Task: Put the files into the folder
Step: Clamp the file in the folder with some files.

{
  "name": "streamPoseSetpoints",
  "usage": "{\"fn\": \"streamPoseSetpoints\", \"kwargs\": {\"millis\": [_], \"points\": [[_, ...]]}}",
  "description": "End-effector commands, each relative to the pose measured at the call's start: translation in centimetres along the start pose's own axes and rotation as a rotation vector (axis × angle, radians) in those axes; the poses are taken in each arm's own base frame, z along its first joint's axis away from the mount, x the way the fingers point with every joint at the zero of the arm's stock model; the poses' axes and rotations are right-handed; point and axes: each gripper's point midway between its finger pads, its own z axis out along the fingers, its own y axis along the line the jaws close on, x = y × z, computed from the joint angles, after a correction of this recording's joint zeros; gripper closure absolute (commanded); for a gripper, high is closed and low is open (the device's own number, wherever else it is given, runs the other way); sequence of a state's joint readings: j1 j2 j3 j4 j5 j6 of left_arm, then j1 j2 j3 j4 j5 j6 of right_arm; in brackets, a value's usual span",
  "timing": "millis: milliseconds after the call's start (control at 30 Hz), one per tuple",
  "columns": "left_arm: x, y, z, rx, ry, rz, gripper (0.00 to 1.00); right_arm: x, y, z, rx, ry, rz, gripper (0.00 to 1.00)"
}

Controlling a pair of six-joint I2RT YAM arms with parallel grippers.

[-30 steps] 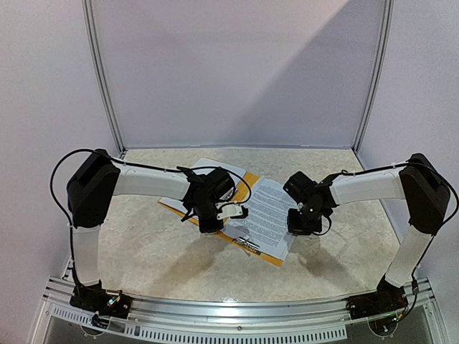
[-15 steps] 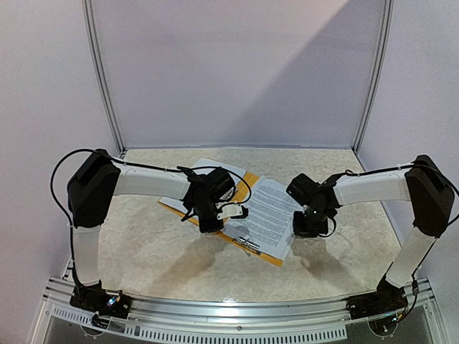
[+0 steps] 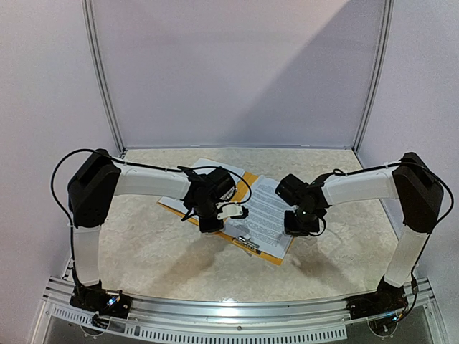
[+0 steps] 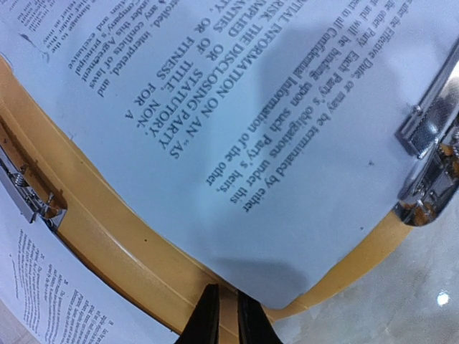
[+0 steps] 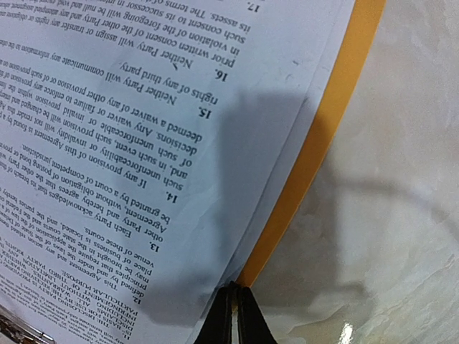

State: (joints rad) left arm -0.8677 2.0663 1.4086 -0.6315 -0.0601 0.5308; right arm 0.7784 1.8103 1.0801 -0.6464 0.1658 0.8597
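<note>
Surface is a beige, marbled stone-look top, and it's a bit glossy going by the bright glints in the right wrist view. Lying straight on it is the folder, orange-yellow, opened out flat. It's turned at an angle, roughly mid-surface, with one corner pointing toward the back. Printed white sheets cover most of it, so you mostly just see orange strips along the edges. Its right edge looks flat against the surface.

Printed files lie apparently flat on open orange folder.
</note>
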Motion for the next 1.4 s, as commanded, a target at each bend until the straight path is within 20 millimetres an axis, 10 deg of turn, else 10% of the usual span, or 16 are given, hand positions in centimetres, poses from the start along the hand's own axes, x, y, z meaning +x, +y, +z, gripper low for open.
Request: {"fn": "streamPoseSetpoints", "kwargs": {"millis": [0,533,867,1367], "points": [[2.5,-4.1,3.2,0.135,0.104,0.032,0.87,0.6,2.7,1.1,-0.077,0.021,0.002,0.96],[2.5,-4.1,2.4,0.161,0.087,0.02,0.87,1.1,0.3,-2.9,-0.035,-0.001,-0.032,0.9],[2.6,-4.1,2.6,0.164,0.094,0.021,0.87,2.1,9.5,-8.7,-0.318,0.014,-0.207,0.74],[2.6,-4.1,2.7,0.163,0.099,0.021,0.87,4.6,14.0,-9.1,-0.677,0.106,0.083,0.63]]}}
